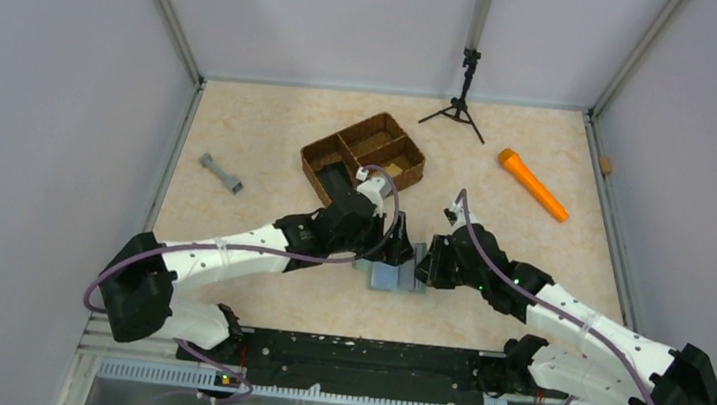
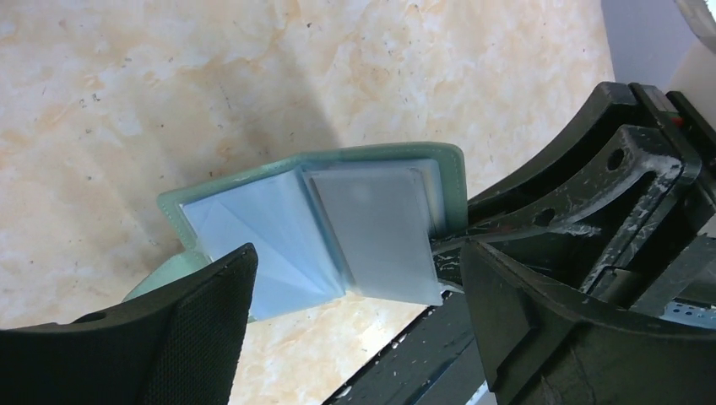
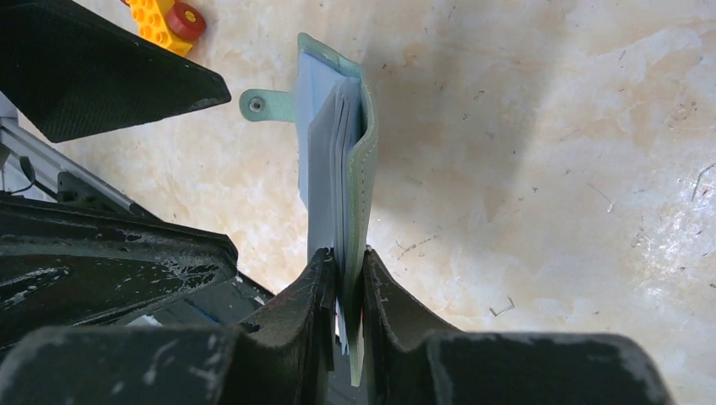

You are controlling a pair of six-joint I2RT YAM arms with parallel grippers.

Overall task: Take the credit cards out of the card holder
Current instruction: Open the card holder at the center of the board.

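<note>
The card holder [image 2: 253, 181] is a grey-green folding wallet with pale blue-clear pockets, held open and raised off the table. A silvery grey credit card [image 2: 380, 228] sits in its right-hand pocket, and its lower edge sticks out. My left gripper [image 2: 363, 329] is open, one finger on each side just below the holder, touching nothing. My right gripper [image 3: 346, 270] is shut on the holder's edge [image 3: 365, 160], with the card [image 3: 325, 169] and pocket leaves between the pads. The holder's tab [image 3: 262, 105] points left. In the top view the holder [image 1: 395, 275] lies between both grippers.
A brown woven three-part basket [image 1: 410, 150] stands behind the left arm with a black block [image 1: 335, 175] inside. An orange cylinder [image 1: 532, 184] lies back right, a grey dumbbell-shaped piece [image 1: 221, 173] back left, and a small tripod [image 1: 460, 108] at the far wall. A yellow and red toy brick [image 3: 165, 21] lies near the holder.
</note>
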